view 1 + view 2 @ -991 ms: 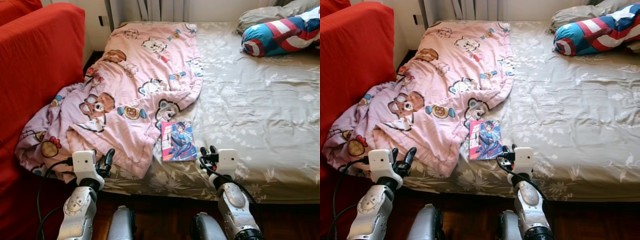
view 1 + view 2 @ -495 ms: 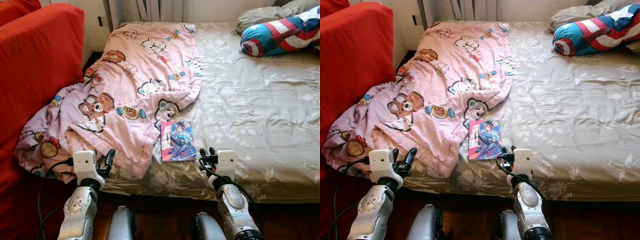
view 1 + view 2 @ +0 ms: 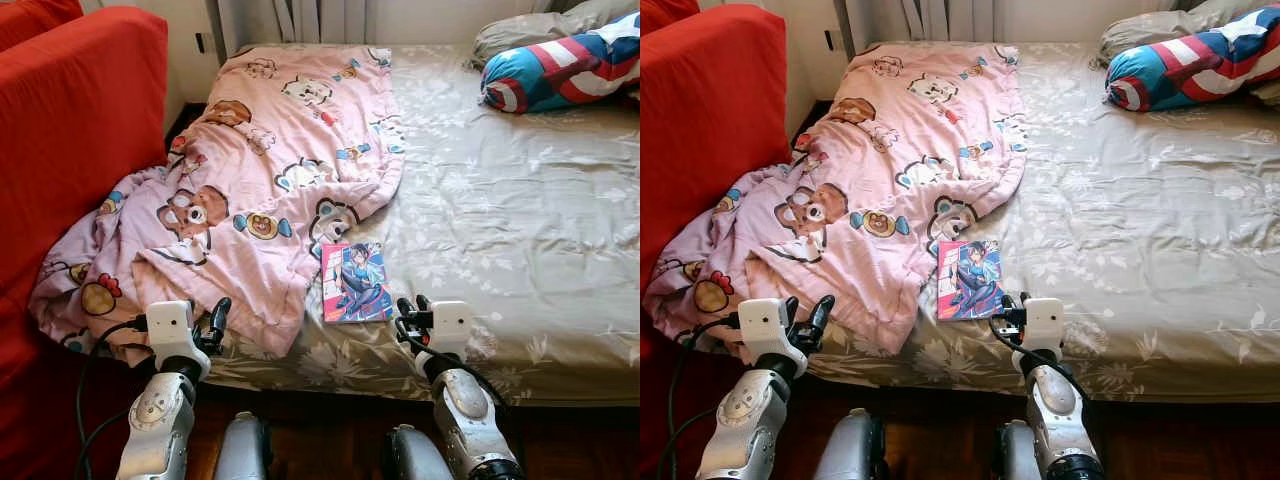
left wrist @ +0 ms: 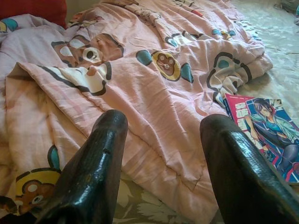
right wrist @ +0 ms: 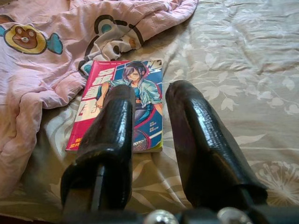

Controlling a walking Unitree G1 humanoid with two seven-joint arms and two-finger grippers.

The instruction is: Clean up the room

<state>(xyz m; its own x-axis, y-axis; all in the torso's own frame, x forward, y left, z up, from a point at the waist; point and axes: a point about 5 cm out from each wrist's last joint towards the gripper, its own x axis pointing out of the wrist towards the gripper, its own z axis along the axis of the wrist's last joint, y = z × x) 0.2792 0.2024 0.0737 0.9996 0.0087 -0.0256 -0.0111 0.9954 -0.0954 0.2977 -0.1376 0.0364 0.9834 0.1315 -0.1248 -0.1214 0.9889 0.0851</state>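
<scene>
Right end effector (image 3: pixel 411 306) beside comic book (image 3: pixel 355 281)

Home bedroom. Bed (image 3: pixel 520 230) with floral beige sheet, rumpled pink cartoon-bear blanket (image 3: pixel 260 180), striped star-print bolster (image 3: pixel 560 70) and grey pillow (image 3: pixel 530 30) at head. Comic book (image 3: pixel 355 281) on sheet. Red sofa (image 3: pixel 70 140) beside bed, curtains (image 3: pixel 320 18) behind, dark wood floor (image 3: pixel 330 430).
</scene>
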